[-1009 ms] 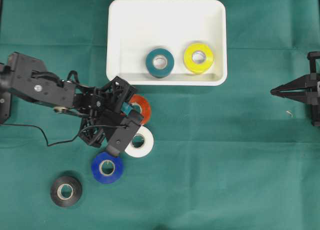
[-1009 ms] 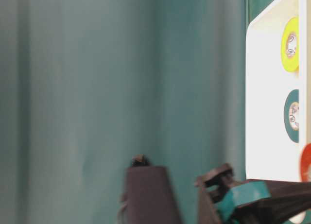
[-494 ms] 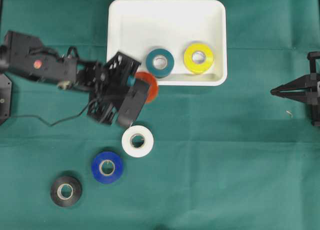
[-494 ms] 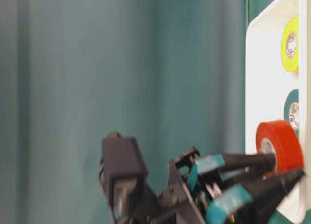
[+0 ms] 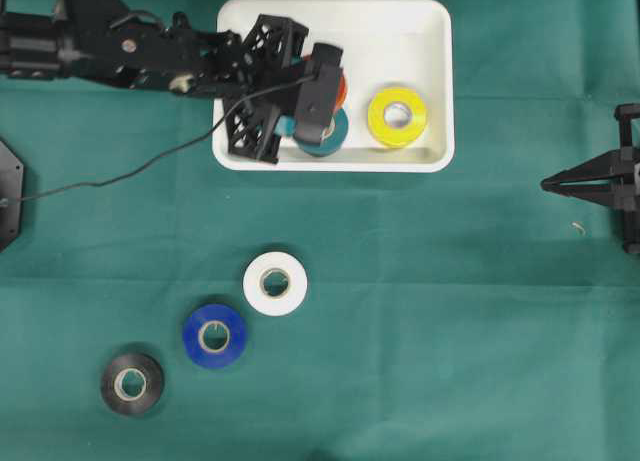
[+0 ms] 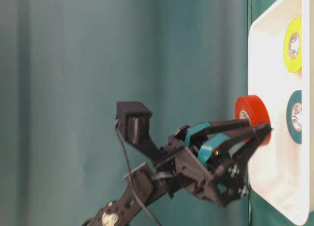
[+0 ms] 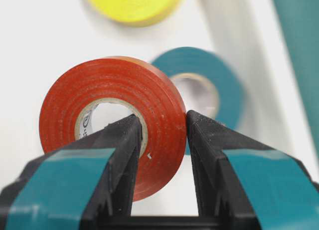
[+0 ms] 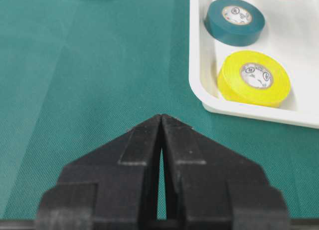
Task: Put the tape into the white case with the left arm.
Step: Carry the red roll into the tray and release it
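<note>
1. Now, from overhead: the left arm point(image 5: 150, 56) stretches in from the left edge over the white case point(image 5: 430, 41), its gripper point(image 5: 335, 96) above the case's near-left part. A sliver of the red tape point(image 5: 342, 89) shows at the gripper tip, over the teal tape point(image 5: 335, 136) lying in the case. The yellow tape point(image 5: 397, 116) lies in the case too, just right of the teal one. Outside the case, well apart from it on the green cloth point(image 5: 450, 311), lie the white tape point(image 5: 275, 283), the blue tape point(image 5: 214, 335) and the black tape point(image 5: 132, 383). The right gripper point(image 5: 548, 184) sits well to the right of the case, pinched together with nothing in it.

2. Table level: the left gripper point(image 6: 260, 133) reaches to the case point(image 6: 265, 64), the red tape point(image 6: 250, 113) clamped at its tip, well above the case floor. Teal tape point(image 6: 294, 117) and yellow tape point(image 6: 293, 44) lie flat inside.

3. Left wrist: one teal-banded finger point(image 7: 117, 150) goes through the red tape's point(image 7: 154, 115) core, the other presses its outer wall, a tight grip, above the case point(image 7: 45, 45).

4. Right wrist: the jaws meet, holding nothing, short of the case point(image 8: 204, 85).
</note>
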You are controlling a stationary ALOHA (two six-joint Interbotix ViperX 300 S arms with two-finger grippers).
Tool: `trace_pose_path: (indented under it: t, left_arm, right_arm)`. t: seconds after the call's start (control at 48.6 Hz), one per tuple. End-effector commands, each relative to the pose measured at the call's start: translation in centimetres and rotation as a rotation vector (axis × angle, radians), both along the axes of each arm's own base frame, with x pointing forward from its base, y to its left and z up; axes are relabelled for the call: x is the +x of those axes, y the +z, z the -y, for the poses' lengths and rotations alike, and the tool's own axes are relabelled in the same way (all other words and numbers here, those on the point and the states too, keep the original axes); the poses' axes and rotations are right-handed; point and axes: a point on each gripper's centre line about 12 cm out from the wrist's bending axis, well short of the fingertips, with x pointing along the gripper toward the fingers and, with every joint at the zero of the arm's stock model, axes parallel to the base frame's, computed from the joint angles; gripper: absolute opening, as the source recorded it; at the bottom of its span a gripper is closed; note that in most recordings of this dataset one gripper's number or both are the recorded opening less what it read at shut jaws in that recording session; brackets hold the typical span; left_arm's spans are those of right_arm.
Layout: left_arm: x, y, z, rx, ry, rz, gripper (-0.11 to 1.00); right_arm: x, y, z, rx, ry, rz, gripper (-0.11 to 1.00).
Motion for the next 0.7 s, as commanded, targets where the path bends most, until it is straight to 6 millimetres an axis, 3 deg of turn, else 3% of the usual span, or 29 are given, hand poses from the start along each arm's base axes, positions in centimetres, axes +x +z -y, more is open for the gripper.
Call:
trace_pose_path:
  t: [0.0, 0.247, 0.597, 0.638, 0.68]
  left_arm:
    - [0.9, 1.5, -1.3, 0.015, 0.022, 0.048, 0.26]
    - [1.2, 0.7, -3.6, 0.017, 0.069, 0.049, 0.26]
    - [1.0, 0.4, -3.5, 0.011, 0.075, 0.048, 0.27]
    - [1.0, 0.4, -3.5, 0.008, 0.077, 0.047, 0.30]
    - [1.0, 0.3, -3.4, 0.006, 0.079, 0.046, 0.41]
  right_arm:
    - [0.2, 0.4, 0.0, 0.000, 0.000, 0.014, -0.09]
    - [0.2, 0.4, 0.0, 0.001, 0.000, 0.014, -0.09]
    - [0.2, 0.4, 0.0, 0.000, 0.000, 0.014, -0.09]
    - [0.2, 0.4, 0.0, 0.001, 0.000, 0.014, -0.09]
    - [0.2, 0.4, 0.0, 0.000, 0.000, 0.014, -0.09]
